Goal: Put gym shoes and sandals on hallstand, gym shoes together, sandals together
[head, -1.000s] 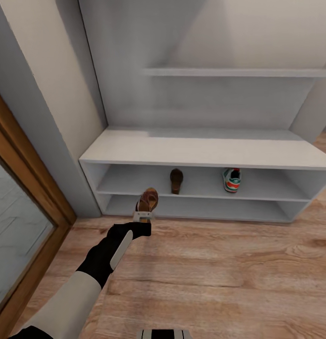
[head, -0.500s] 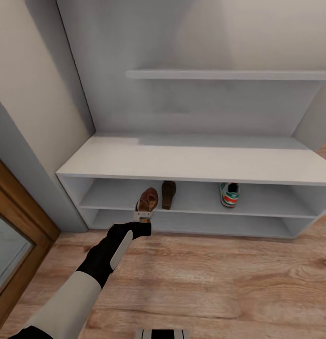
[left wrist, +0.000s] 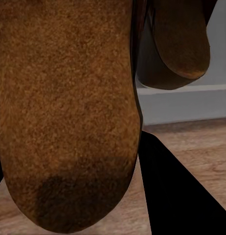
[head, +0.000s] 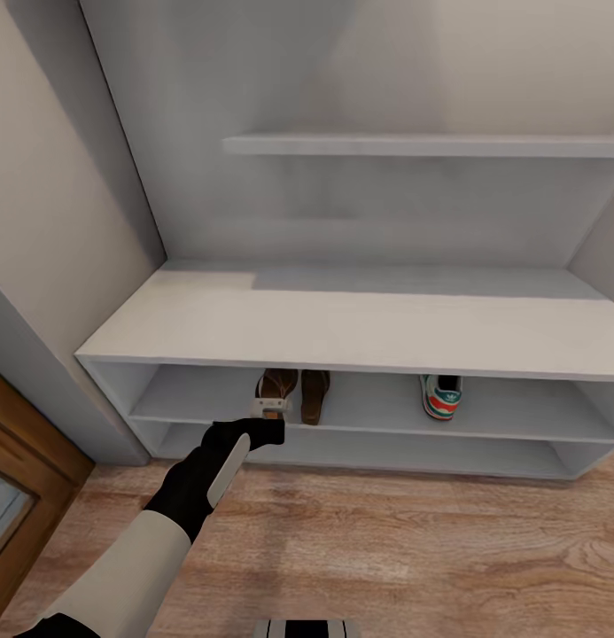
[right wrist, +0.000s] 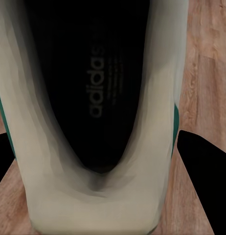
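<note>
My left gripper is shut on a brown sandal, holding it at the mouth of the upper tier of the white hallstand. The second sandal lies on that tier right beside it, close enough that I cannot tell whether they touch. In the left wrist view the held sandal looms large with the other sandal behind it. One gym shoe stands further right on the same tier. My right gripper is shut on the other gym shoe, above the wood floor.
A grey wall and a wooden door frame stand close on the left. The hallstand's bench top and thin upper shelf overhang the tiers. Open wood-plank floor stretches in front of the rack.
The whole view has shifted as the robot closed in on the rack. The held sandal, which was left of the shelved sandal and in front of the rack, now sits under the bench top beside it.
</note>
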Motion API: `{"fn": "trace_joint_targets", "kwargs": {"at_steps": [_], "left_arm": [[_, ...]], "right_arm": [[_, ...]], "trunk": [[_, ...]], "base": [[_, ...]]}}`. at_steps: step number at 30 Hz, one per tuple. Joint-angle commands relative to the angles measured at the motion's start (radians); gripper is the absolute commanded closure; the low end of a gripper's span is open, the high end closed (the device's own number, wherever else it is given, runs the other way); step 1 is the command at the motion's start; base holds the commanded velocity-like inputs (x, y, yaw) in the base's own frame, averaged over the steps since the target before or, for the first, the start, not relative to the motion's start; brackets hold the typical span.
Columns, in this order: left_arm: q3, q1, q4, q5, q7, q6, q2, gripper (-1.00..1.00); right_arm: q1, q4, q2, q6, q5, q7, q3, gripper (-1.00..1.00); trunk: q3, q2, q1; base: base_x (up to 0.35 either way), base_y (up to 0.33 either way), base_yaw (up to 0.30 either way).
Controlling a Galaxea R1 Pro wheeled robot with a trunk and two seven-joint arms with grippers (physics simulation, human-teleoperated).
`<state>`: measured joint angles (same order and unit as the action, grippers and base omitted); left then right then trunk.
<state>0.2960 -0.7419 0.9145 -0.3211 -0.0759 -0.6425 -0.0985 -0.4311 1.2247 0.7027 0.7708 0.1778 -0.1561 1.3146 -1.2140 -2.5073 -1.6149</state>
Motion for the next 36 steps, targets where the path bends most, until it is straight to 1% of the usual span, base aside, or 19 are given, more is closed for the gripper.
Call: {"fn": "trace_joint_targets", "kwargs": {"at_steps": [1,6,16,36], "left_arm": [[0.002,-0.001,0.001,-0.007,-0.005,-0.005,0.0,1.0],[0.002,-0.001,0.001,-0.007,-0.005,-0.005,0.0,1.0],[0.002,-0.001,0.001,-0.007,-0.005,-0.005,0.0,1.0],[0.003,-0.001,0.001,-0.007,-0.005,0.003,0.0,1.0]], "right_arm": [[-0.001,0.001,0.0,0.004,0.011,-0.01,0.002,1.0],[-0.001,0.001,0.0,0.004,0.011,-0.01,0.002,1.0],[-0.001,0.001,0.0,0.004,0.011,-0.01,0.002,1.0],[-0.001,0.001,0.0,0.004,0.011,-0.01,0.002,1.0]], "trunk": [[-0.001,0.0,0.0],[-0.001,0.0,0.0],[-0.001,0.0,0.0],[-0.001,0.0,0.0]], "base": [[0.042,0.0,0.0],[0.039,0.0,0.0],[0.259,0.0,0.0],[0.048,0.0,0.0]]}}
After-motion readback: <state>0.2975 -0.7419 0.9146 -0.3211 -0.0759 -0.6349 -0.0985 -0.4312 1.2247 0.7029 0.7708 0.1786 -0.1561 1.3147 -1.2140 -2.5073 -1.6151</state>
